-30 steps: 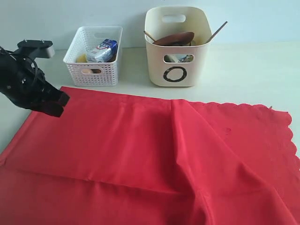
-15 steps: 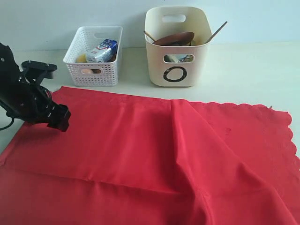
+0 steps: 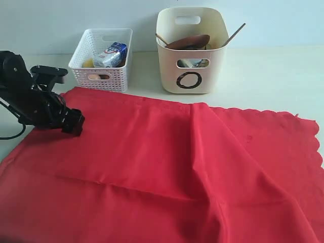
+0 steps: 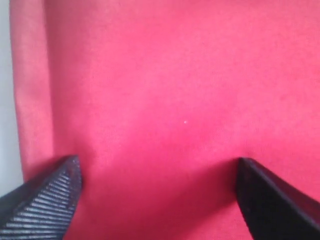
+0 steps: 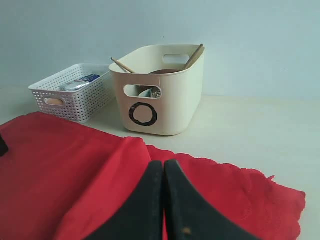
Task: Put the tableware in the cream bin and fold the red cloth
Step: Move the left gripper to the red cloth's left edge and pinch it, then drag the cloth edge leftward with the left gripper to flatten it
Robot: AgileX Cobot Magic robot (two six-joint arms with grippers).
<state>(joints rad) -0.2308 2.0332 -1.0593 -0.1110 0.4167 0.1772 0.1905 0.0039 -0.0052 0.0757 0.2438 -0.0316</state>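
The red cloth (image 3: pixel 177 167) lies spread over most of the table, with a ridge running down its middle and a scalloped edge at the right. My left gripper (image 3: pixel 73 123) is down on the cloth's far left part. In the left wrist view that gripper (image 4: pixel 157 162) is open, with only flat red cloth (image 4: pixel 175 75) between the fingers. The cream bin (image 3: pixel 191 55) stands behind the cloth and holds tableware: a brown plate (image 3: pixel 190 41) and a chopstick (image 3: pixel 234 34) poke out. My right gripper (image 5: pixel 164 162) is shut above the cloth (image 5: pixel 60 170), facing the cream bin (image 5: pixel 170 100).
A white lattice basket (image 3: pixel 101 61) with a blue-white milk carton (image 3: pixel 110 54) stands left of the cream bin, close to the cloth's far left corner. Bare table (image 3: pixel 268 81) stretches to the right of the bin.
My left gripper has come down and to the right over the cloth. The cloth's far left corner now lies closer to the white basket.
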